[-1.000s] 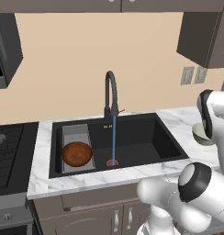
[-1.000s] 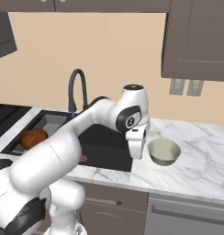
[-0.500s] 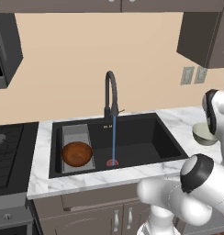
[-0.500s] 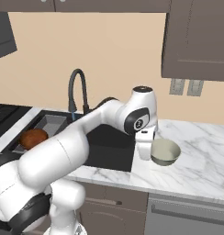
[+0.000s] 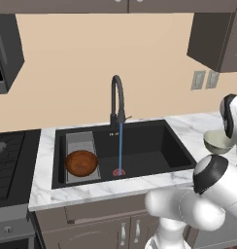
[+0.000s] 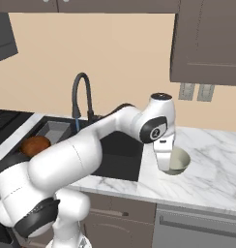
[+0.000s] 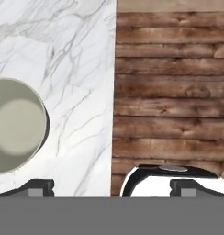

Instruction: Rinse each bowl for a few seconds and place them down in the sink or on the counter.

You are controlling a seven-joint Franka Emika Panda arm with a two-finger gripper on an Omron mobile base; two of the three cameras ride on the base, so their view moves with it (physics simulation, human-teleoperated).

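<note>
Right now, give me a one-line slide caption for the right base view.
Open gripper poised beside the pale bowl on the marble counter, right of the sink.

Reddish-brown bowl (image 5: 82, 163), black sink (image 5: 154, 146), grey-veined white counter (image 7: 81, 69)

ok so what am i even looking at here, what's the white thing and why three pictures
It is a rendered kitchen with a white robot arm on a base that can drive. Two pictures come from cameras on that base, behind the arm to its left and right. The third comes from a camera on the hand, looking straight down at the counter and the wooden floor past its edge.

In the black sink the faucet is running, and a brown bowl sits on the grey tray. A pale bowl rests on the marble to the sink's right. The gripper hangs open above the counter beside that bowl, holding nothing.
</note>
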